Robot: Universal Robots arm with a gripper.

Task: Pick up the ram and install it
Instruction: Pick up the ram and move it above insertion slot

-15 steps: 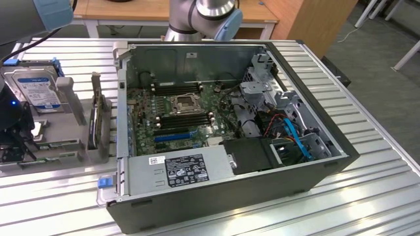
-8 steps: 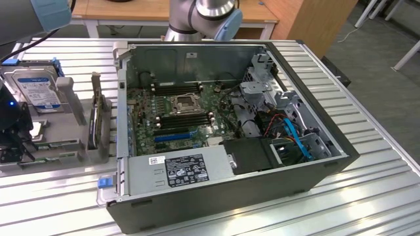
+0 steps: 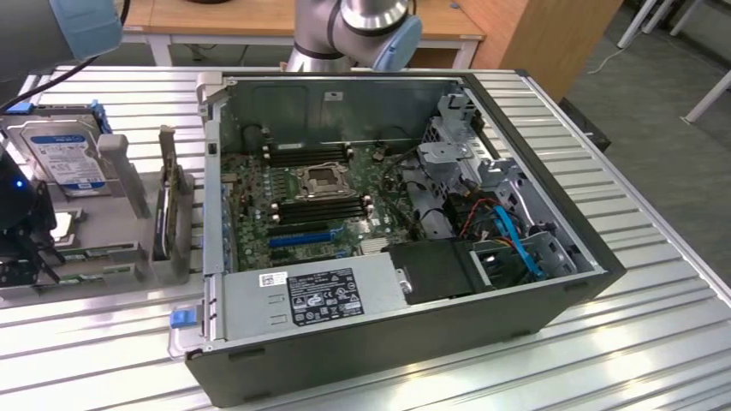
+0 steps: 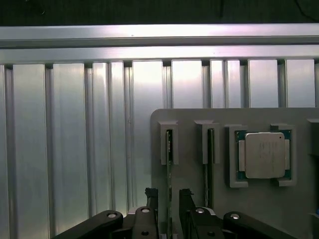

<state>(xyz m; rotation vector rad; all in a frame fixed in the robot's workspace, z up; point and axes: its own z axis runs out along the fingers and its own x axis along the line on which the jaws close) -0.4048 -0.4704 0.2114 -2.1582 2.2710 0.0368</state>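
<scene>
The ram (image 4: 169, 149) is a thin green stick standing on edge in a slot of the grey holder (image 4: 199, 117). My gripper (image 4: 168, 196) is open. One dark finger is on each side of the stick, and a small gap shows on both sides. A second ram stick (image 4: 210, 159) stands in the neighbouring slot. In the exterior view the gripper (image 3: 26, 257) hangs low over the holder (image 3: 126, 257), at the exterior view's left, beside the open computer case (image 3: 342, 342). Black memory slots (image 3: 325, 205) lie on the motherboard next to the processor socket (image 3: 320, 178).
A processor chip (image 4: 264, 154) sits in a pocket of the holder beside the sticks. A hard drive (image 3: 63, 154) stands upright at the holder's back. The case holds a blue slot (image 3: 306, 235), a power supply (image 3: 314, 291) and blue cables (image 3: 520, 244). Everything rests on a ribbed aluminium table (image 4: 75, 149).
</scene>
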